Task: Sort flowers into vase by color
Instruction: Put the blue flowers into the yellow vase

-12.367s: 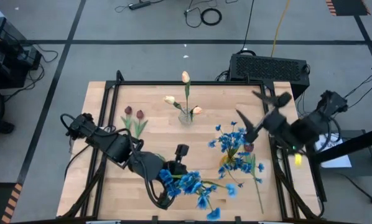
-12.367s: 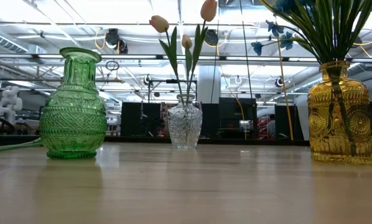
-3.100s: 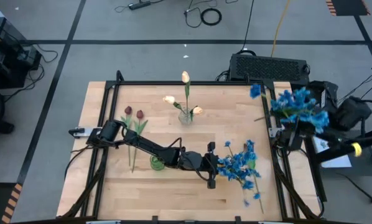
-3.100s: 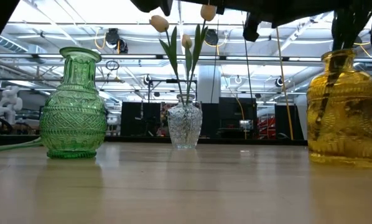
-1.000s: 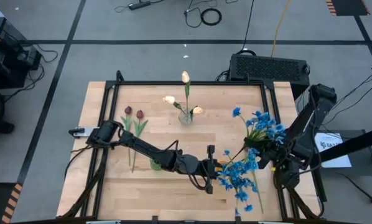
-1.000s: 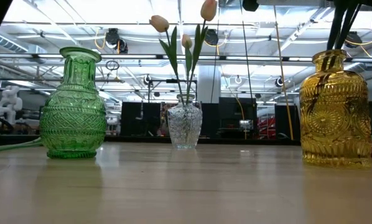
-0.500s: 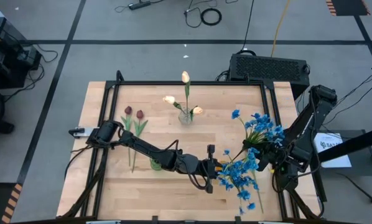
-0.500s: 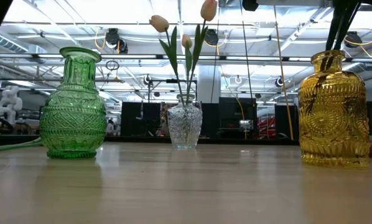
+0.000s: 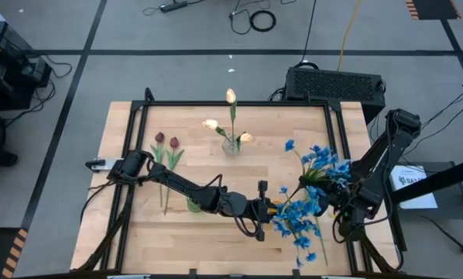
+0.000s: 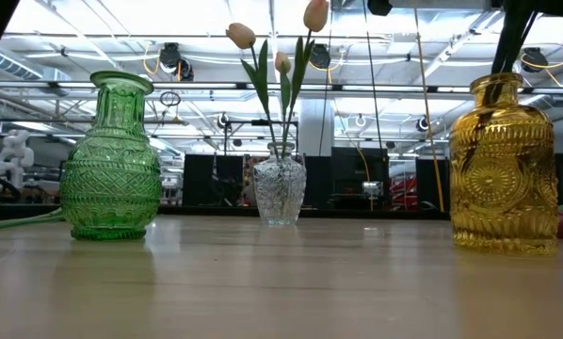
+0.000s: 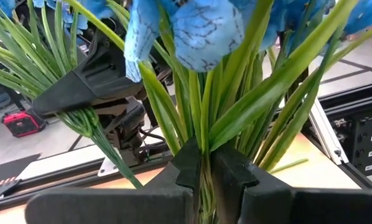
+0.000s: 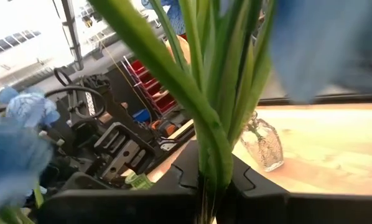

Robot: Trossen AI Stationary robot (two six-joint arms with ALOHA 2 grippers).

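Observation:
The yellow vase (image 10: 503, 169) stands near the table's right. In the high view only a sliver of this yellow vase (image 9: 279, 206) shows beside my left gripper (image 9: 269, 209), which is shut on a bunch of blue flowers (image 9: 295, 219). Just to its right my right gripper (image 9: 334, 191) is shut on a second blue bunch (image 9: 321, 161). Dark stems (image 10: 510, 42) rise above the vase's mouth. Cream tulips (image 9: 231, 96) stand in the clear vase (image 9: 231, 146). Two dark red tulips (image 9: 166, 141) lie on the table left of the green vase (image 9: 194, 204). My left gripper pinches several green stems (image 11: 203, 163) of its blue bunch between its two fingers, just below the leaves. It reaches in level from the table's left. The blooms fan out beyond the fingers toward the table's right, held off the table. My right gripper pinches a sheaf of green stems and leaves (image 12: 214, 167) between its two fingers, coming from the table's right side. The right wrist view shows these stems (image 11: 86, 121) running on past the fingers. The blooms spread toward the table's far side, clear of the table.
A black frame (image 9: 231, 103) borders the wooden table. A black box (image 9: 336, 81) sits behind the far right corner. The two blue bunches and both grippers crowd the space over the yellow vase. Bare wood lies along the near edge (image 9: 177, 248).
My right gripper has edged a little toward the table's left and near side with its blue bunch, whose blooms have drifted the same way. My left gripper has held its bunch in place.

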